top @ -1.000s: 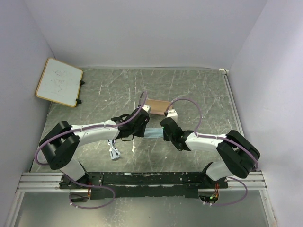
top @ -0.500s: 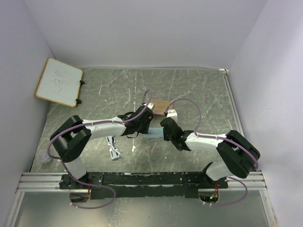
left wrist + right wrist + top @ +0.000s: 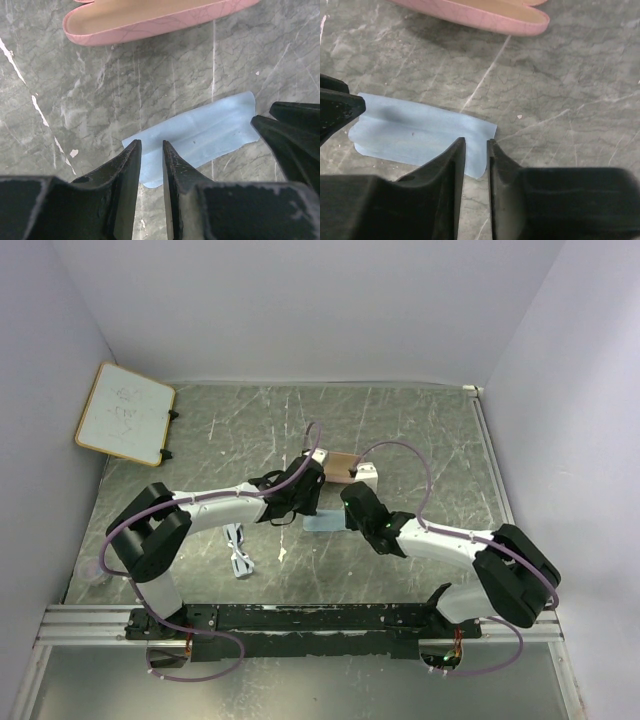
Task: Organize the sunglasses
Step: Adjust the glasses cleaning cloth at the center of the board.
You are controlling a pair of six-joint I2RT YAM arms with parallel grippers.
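Both grippers, left [image 3: 150, 150] and right [image 3: 475, 147], are hovering with fingers narrowed over opposite ends of the cloth [image 3: 200, 135] (case [image 3: 150, 20] lying open beyond), apparently positioning to fold it.

The light blue rectangular cloth [image 3: 325, 523] lies flat on the grey marbled table [image 3: 420, 430]; the tan-pink oblong case [image 3: 338, 464] sits at its 12 o'clock, the white-framed sunglasses [image 3: 238, 556] at 8.
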